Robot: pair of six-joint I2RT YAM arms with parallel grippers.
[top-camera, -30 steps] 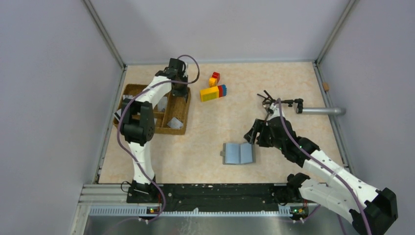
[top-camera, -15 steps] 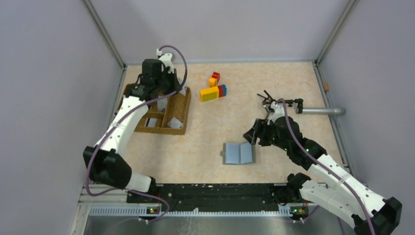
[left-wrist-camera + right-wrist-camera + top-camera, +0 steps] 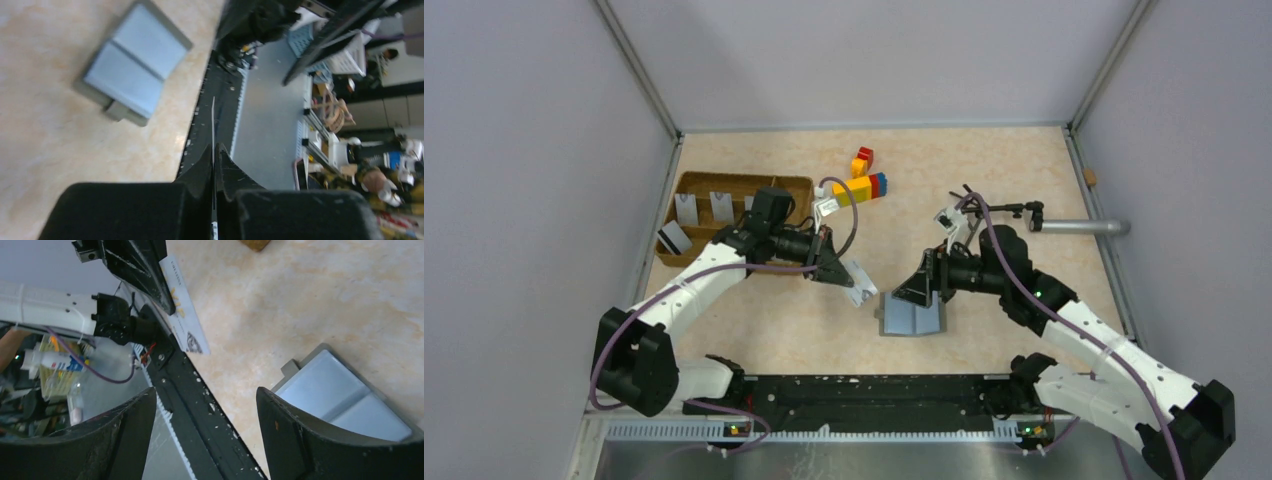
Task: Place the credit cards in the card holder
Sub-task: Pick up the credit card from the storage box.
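The card holder (image 3: 912, 315) lies open on the table, grey-blue inner panels up; it also shows in the left wrist view (image 3: 132, 62) and the right wrist view (image 3: 345, 395). My left gripper (image 3: 836, 268) is shut on one silver-grey credit card (image 3: 859, 284), held in the air just left of the holder. That card is edge-on between the fingers (image 3: 213, 120) and flat-on in the right wrist view (image 3: 182, 310). My right gripper (image 3: 919, 290) hovers open over the holder's upper left edge, nothing between its fingers (image 3: 135, 430). More credit cards (image 3: 686, 208) stand in the wicker tray (image 3: 799, 185).
Coloured toy blocks (image 3: 861, 186) sit behind the left gripper. A metal cylinder (image 3: 1079, 227) and a black tool (image 3: 999, 208) lie at the right. Grey walls enclose the table on three sides; a black rail (image 3: 864, 395) runs along the near edge.
The left arm has swung from the wicker tray out over the table centre, carrying a card towards the holder. The right gripper has opened wider and shifted slightly left.
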